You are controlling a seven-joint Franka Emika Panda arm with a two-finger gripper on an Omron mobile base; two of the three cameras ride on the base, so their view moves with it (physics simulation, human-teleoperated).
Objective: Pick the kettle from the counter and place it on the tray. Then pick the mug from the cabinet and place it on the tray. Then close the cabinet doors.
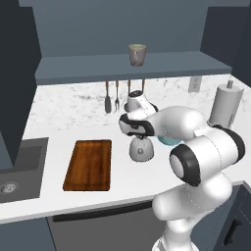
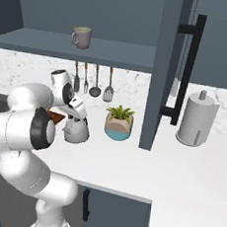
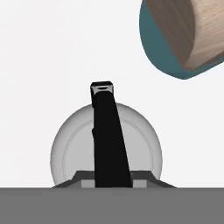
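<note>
While the kettle (image 1: 140,148) stands on the white bench (image 1: 122,174) at the centre of the left base view, just right of the tray (image 1: 88,164) and apart from it, none of the three steps reads as finished. The hand (image 1: 138,136) sits directly over the kettle, and in the hand view the black handle (image 3: 107,140) runs up the middle from between the finger tips, with the silver dome below it; whether the fingers have closed on that handle I cannot tell, since the tips are cut off at the bottom edge. My reading is that the first pick is just being set up or made, with the kettle not yet lifted. The tray lies bare in the left middle of the left base view. The mug (image 1: 137,54) stands on the cabinet shelf (image 1: 132,68) at upper centre, untouched, and the cabinet doors (image 2: 166,66) hang open, one edge-on at the right of the right base view. A plant pot (image 2: 119,124) sits just beside the kettle, close enough to matter when lifting.
</note>
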